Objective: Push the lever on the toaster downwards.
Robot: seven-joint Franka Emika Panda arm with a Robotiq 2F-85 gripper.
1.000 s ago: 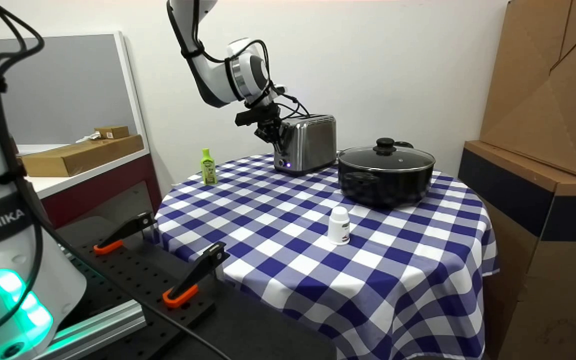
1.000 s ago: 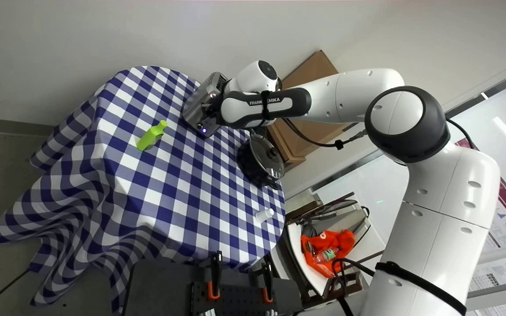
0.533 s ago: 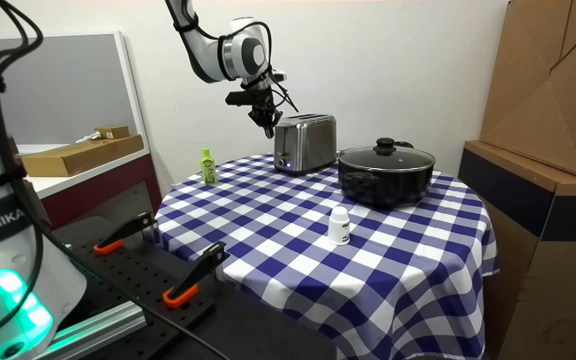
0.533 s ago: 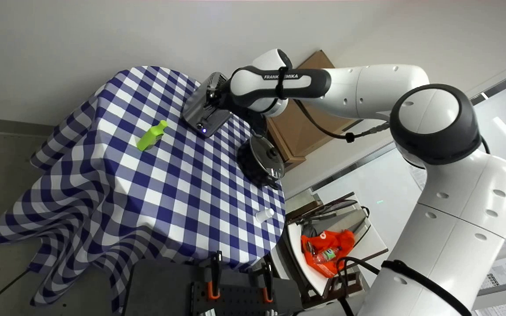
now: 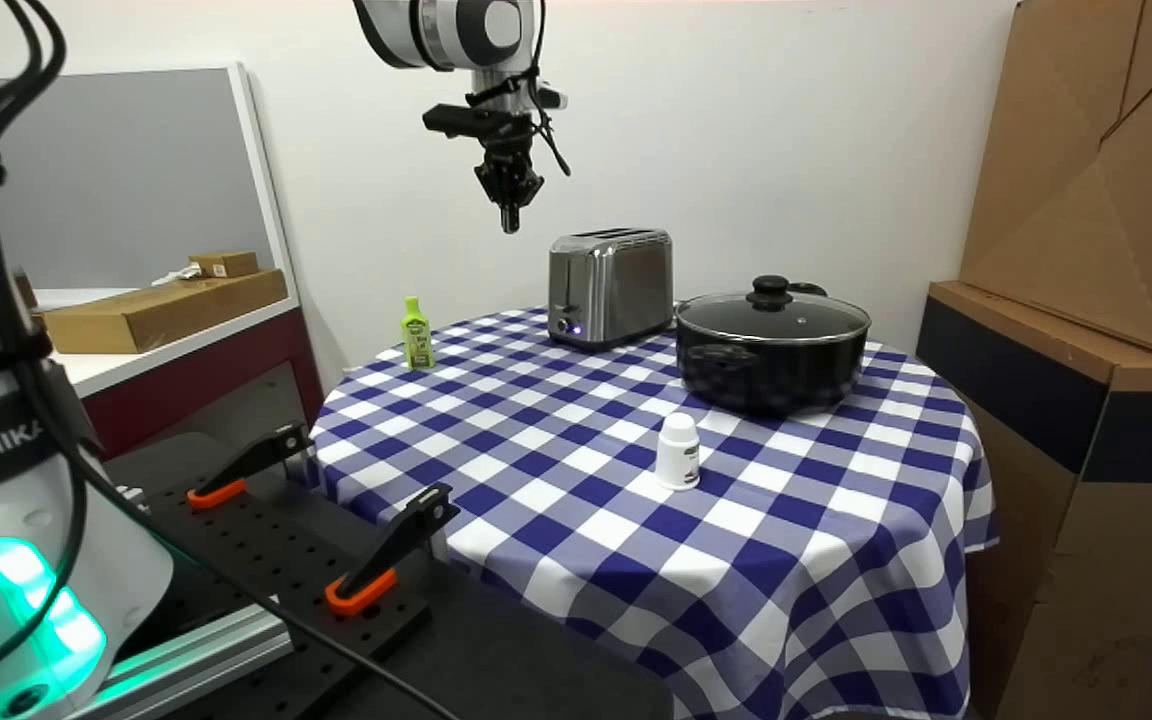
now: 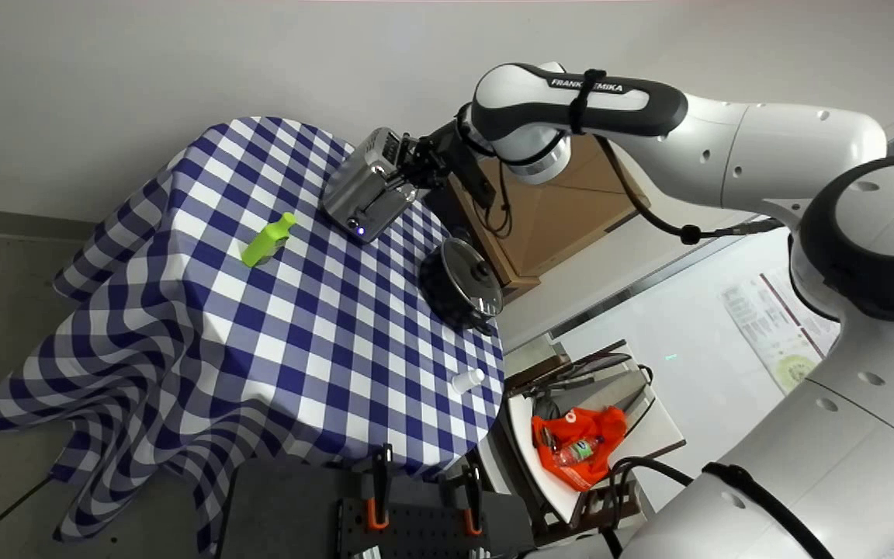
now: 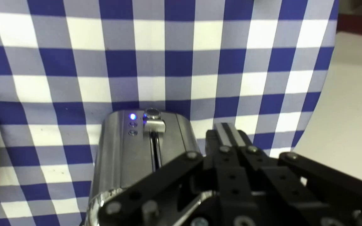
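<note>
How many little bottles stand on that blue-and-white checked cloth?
2. In an exterior view, a bright green bottle stands toward the left of the cloth, and a white bottle front-left of the black lidded pot. Another might be hidden behind the silver metal toaster.

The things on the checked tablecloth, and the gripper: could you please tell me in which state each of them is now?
Toaster: upright, one indicator light lit
Lever: down, at the bottom end of its slot
Pot: covered, its lid on
Green bottle: standing upright
White bottle: standing upright
Gripper: shut, holding nothing, raised above the table
</note>
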